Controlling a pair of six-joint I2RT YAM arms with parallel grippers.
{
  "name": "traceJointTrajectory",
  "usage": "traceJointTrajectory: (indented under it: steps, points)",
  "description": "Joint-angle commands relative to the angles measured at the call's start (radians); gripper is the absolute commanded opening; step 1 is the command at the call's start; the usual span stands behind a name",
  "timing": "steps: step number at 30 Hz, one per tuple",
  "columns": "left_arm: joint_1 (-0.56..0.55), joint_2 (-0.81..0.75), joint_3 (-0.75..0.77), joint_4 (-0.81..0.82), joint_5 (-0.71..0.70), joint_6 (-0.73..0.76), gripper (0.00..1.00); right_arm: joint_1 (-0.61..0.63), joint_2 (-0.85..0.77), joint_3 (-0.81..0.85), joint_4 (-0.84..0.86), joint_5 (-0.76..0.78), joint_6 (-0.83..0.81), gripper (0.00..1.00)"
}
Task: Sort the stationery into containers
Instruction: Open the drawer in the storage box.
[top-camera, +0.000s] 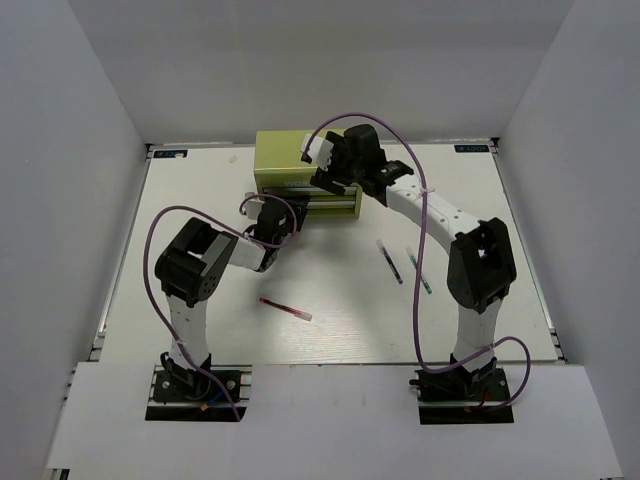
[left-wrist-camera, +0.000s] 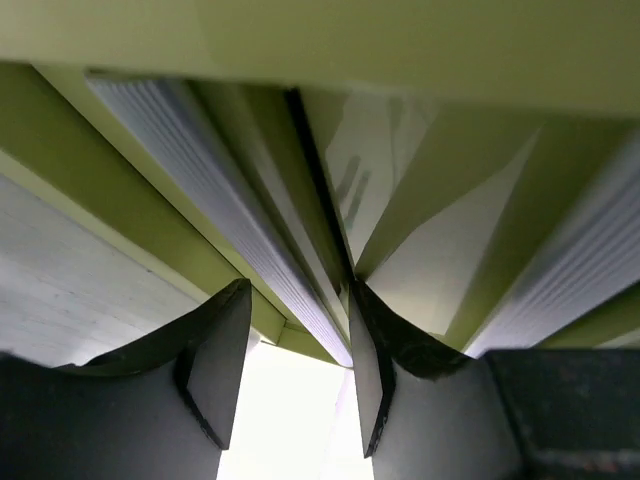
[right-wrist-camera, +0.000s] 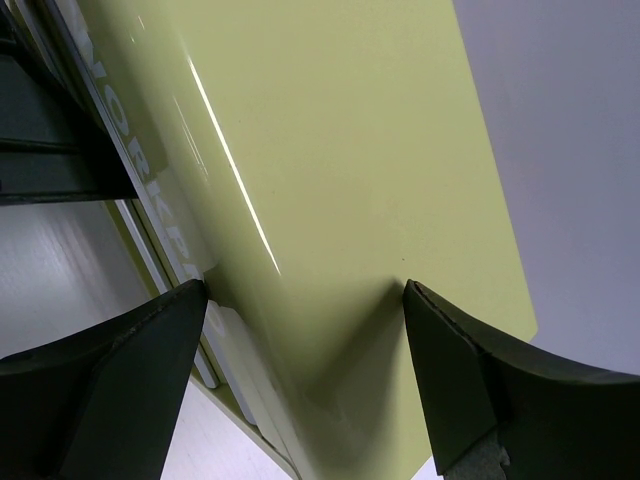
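Three pens (top-camera: 285, 308) (top-camera: 389, 260) (top-camera: 419, 271) before yellow-green cabinet (top-camera: 278, 155)

Bright, even overhead light; a thin glare streak crosses the cabinet (right-wrist-camera: 350, 200), and both wrist views look soft.

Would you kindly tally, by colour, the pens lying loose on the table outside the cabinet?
Thin red pen: 1
Thin dark pens: 2
Total: 3
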Motion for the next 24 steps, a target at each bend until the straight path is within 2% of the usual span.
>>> traceJointTrajectory:
  steps: [1,6,8,14,19,24]
  points:
    - [-0.002,0.025,0.029,0.093,-0.069,-0.022,0.53,-0.019,-0.003,0.007,-0.072,0.017,0.016,0.84]
    - [-0.011,0.036,0.029,0.117,-0.106,-0.032,0.50,-0.021,-0.007,-0.001,-0.094,0.018,0.024,0.84]
    - [-0.011,0.046,0.029,0.127,-0.106,-0.032,0.39,-0.024,-0.013,-0.012,-0.094,0.017,0.035,0.84]
    - [-0.011,0.056,0.029,0.161,-0.126,-0.032,0.23,-0.020,-0.040,-0.053,-0.097,0.023,0.048,0.82]
    - [-0.011,0.056,0.007,0.219,-0.114,-0.032,0.00,-0.019,-0.043,-0.061,-0.104,0.028,0.050,0.82]
    - [-0.020,0.045,-0.069,0.245,-0.094,-0.032,0.00,-0.020,-0.040,-0.050,-0.124,0.029,0.065,0.82]
